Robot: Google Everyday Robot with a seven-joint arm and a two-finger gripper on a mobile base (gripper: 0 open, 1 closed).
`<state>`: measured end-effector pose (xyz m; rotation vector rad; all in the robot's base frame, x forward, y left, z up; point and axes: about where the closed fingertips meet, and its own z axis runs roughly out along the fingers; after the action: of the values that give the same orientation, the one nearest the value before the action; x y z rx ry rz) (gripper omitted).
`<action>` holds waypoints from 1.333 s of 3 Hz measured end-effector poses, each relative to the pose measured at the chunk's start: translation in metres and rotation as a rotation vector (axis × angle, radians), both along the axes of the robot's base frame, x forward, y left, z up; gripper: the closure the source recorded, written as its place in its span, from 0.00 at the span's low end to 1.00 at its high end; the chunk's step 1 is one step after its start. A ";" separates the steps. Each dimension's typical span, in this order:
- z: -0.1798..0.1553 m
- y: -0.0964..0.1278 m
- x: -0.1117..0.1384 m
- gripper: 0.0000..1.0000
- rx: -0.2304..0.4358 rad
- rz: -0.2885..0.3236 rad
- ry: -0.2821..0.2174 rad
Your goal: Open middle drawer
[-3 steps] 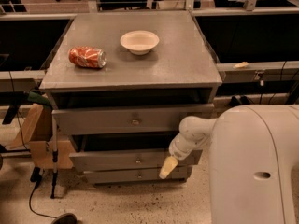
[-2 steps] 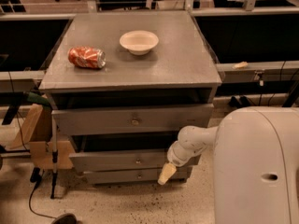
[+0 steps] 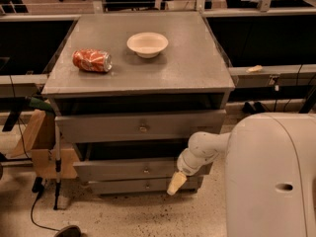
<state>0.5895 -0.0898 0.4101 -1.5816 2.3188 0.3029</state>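
The grey cabinet [image 3: 138, 80] has three drawer fronts stacked one above the other. The middle drawer [image 3: 113, 172] is a grey metal front with a small round brass knob [image 3: 146, 170]; a dark gap shows above it. My gripper [image 3: 175, 183], with a cream-coloured tip, hangs from the white arm [image 3: 202, 152] at the right end of the drawer stack. It sits just below the middle drawer's front, level with the lowest drawer [image 3: 133, 186], and to the right of both knobs. It touches no knob.
A crushed red can [image 3: 92, 60] and a white bowl [image 3: 147, 44] sit on the cabinet top. The tall top drawer [image 3: 108, 128] juts out above. My white body [image 3: 271, 177] fills the lower right. A cardboard box [image 3: 42, 147] and a cable lie at the left.
My gripper has dropped a little and drifted slightly left. The drawers have not moved.
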 end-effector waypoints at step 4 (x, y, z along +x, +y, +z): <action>0.010 0.009 0.009 0.89 0.014 0.046 -0.030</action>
<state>0.5983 -0.0808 0.4197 -1.6242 2.2555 0.3030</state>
